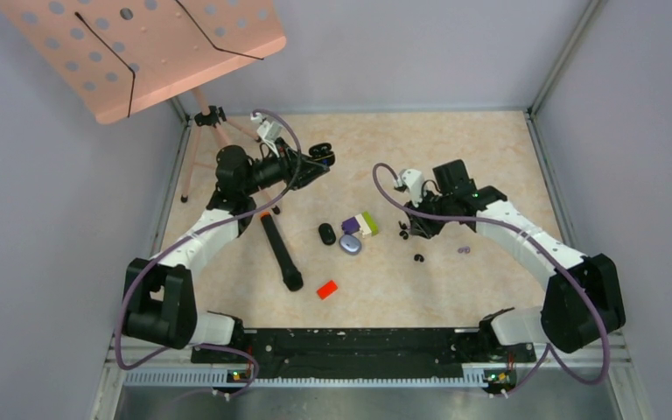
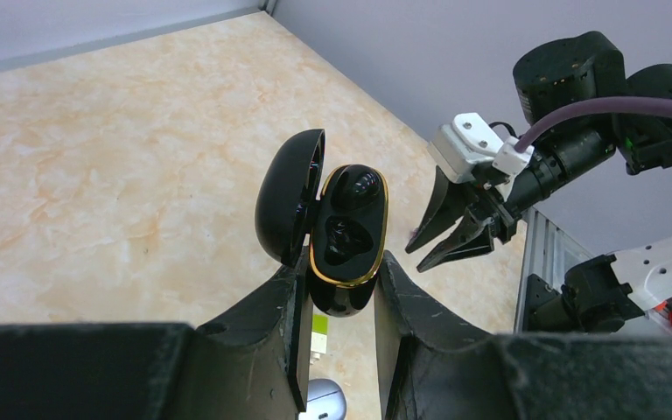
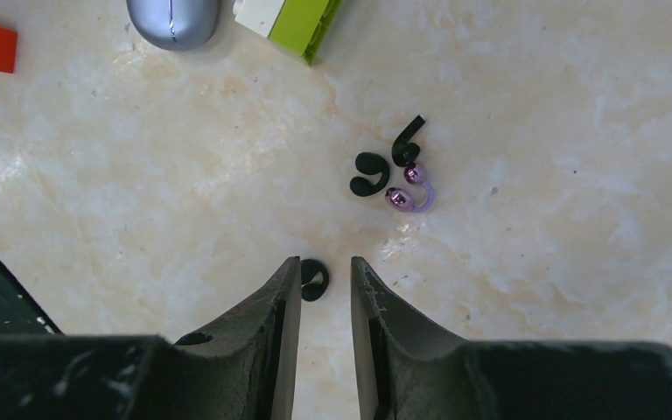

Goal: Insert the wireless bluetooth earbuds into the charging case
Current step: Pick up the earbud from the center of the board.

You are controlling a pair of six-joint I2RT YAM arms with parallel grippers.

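Note:
My left gripper [image 2: 339, 271] is shut on a glossy black charging case [image 2: 348, 227] with a gold rim. It holds the case above the table at the back left [image 1: 319, 157] with the lid open. I cannot tell whether its dark pockets hold buds. My right gripper [image 3: 325, 267] is open, tips slanting down well above the table [image 1: 416, 229]. A black earbud [image 3: 313, 280] lies on the table below its fingertips. Two more black earbuds [image 3: 369, 173] and a single pale purple one [image 3: 409, 188] lie just beyond. A black bud [image 1: 418, 258] and a purple one [image 1: 464, 250] also show in the top view.
A grey-purple closed case [image 1: 350, 244], a black case [image 1: 326, 234] and a purple, green and white block [image 1: 363, 224] lie mid-table. A red block [image 1: 326, 289] and a long black cylinder [image 1: 280, 252] lie nearer the front. A pink perforated stand [image 1: 140, 52] stands at the back left.

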